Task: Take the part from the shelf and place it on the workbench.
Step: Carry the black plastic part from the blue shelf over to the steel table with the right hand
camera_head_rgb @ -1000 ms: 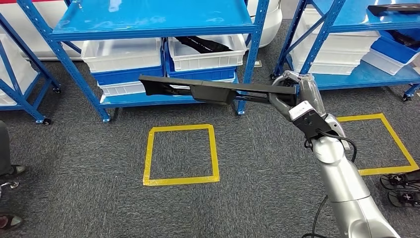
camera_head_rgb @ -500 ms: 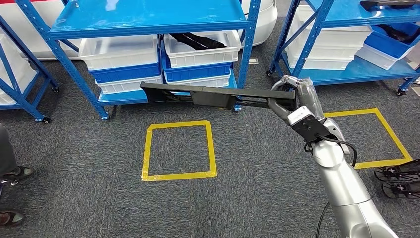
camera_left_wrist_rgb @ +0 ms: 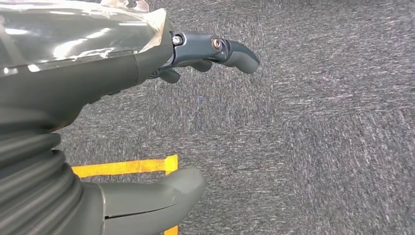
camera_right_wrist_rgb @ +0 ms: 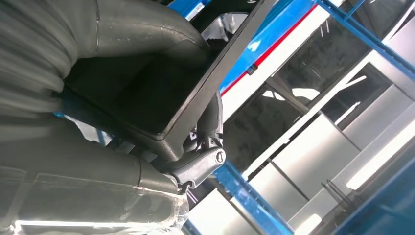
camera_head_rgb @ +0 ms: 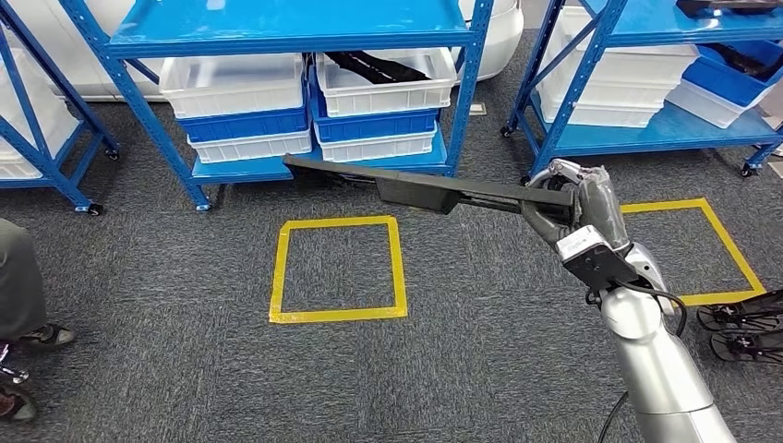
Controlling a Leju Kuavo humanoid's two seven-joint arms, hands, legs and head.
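Black, long and slim: part [camera_head_rgb: 434,189] carried clear of the shelf [camera_head_rgb: 277,41], clamped at its near end in the right hand [camera_head_rgb: 572,208], fingers wrapped around the boxy, rimmed end there. Stretched out roughly level above the grey carpet [camera_head_rgb: 462,351], far tip reaching toward the shelf's lowest blue board, just behind the yellow tape square [camera_head_rgb: 337,314].

Compared with a second ago: whole scene shifted, so camera moved, likely with the body stepping or turning. Against the shelf, though, far tip now lying at the lower board's front edge, no longer crossing the stacked white bins [camera_head_rgb: 231,83]. Hand and part sitting lower and further right in the head view than before. Grasp unchanged, part neither slipped nor drooped.

Meaning for the task: pickup judged done, carrying stage under way, placing on the workbench not yet begun. Worth minding the long overhang near the blue uprights during any turn.

Look of the part: matte black, probably moulded plastic, narrow bar with a thicker boxy block near the middle and a thinner ribbed stretch toward the hand. From the right wrist, flat dark face with a raised rim, pressed against the palm. Similar black piece [camera_head_rgb: 374,66] resting in a white bin on the shelf.

Left hand [camera_left_wrist_rgb: 98,73] hanging over the carpet, fingers apart, holding nothing.
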